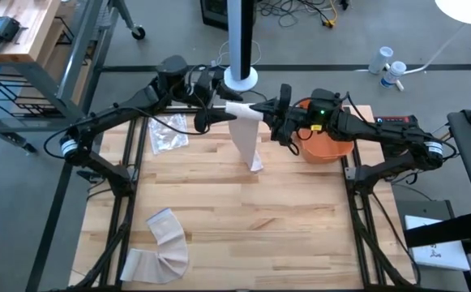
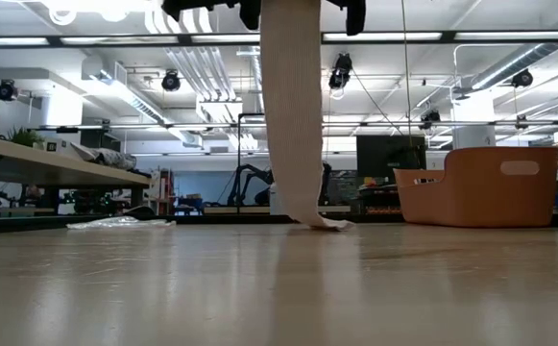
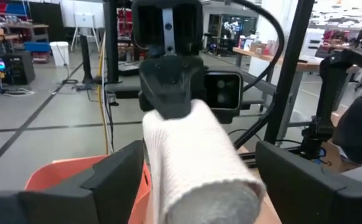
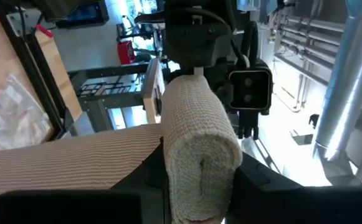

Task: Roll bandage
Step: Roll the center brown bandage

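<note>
Over the bench's [image 1: 243,219] far edge we hold the bandage [image 1: 247,138] roll aloft, left gripper [image 1: 211,109] fingers open around one end and right gripper [image 1: 274,113] fingers clenched on the other; its soft, light tail hangs to the wood.

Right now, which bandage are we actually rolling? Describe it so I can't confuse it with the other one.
Start at the orange bin on the table's far right side. Just left of it, the left end effector and right end effector meet above the table, the right one holding a white bandage, the left one open around its end. It hangs down as a strip touching the wood, unlike the loose bandage lying flat near the front-left corner.
</note>
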{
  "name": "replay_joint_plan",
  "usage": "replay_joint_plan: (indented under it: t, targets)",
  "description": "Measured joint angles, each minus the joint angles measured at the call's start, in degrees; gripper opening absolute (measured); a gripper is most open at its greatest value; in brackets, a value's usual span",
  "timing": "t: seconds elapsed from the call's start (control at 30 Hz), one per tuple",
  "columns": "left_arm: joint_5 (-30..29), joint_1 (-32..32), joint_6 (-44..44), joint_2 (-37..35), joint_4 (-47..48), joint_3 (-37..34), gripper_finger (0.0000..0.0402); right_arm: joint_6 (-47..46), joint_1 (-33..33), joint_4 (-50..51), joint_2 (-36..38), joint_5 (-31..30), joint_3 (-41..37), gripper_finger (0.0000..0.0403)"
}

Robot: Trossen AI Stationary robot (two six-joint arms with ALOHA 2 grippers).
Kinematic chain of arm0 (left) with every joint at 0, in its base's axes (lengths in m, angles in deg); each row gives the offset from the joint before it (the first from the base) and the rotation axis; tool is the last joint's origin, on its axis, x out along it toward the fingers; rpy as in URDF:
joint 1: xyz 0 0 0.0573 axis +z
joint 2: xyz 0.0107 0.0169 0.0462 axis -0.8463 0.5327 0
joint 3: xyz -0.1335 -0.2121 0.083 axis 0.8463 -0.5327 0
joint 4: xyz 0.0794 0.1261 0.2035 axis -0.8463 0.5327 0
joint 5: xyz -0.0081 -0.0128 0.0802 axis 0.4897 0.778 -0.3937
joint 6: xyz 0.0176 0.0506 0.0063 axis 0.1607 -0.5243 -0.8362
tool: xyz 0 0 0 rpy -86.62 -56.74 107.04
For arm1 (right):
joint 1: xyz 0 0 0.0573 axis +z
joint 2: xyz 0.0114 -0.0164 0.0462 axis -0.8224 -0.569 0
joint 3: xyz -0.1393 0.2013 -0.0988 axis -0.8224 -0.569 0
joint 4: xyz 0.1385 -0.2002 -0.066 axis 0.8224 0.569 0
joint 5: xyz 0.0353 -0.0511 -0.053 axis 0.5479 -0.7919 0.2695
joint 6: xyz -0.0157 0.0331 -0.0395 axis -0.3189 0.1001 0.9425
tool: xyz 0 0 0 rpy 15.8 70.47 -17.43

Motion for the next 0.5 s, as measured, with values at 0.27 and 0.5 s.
replay_joint_plan:
  t: [0.27,0.5]
  targets:
    - [-0.25,-0.07,-0.88,0.09,0.04,-0.07,0.0286,5.91,0.02,-0.29,0.0,-4.76,0.0,0.0084]
    - [-1.78,-0.07,1.23,0.13,0.6,-0.07,0.0292,9.06,0.02,-0.69,0.0,-5.88,0.0,0.0079]
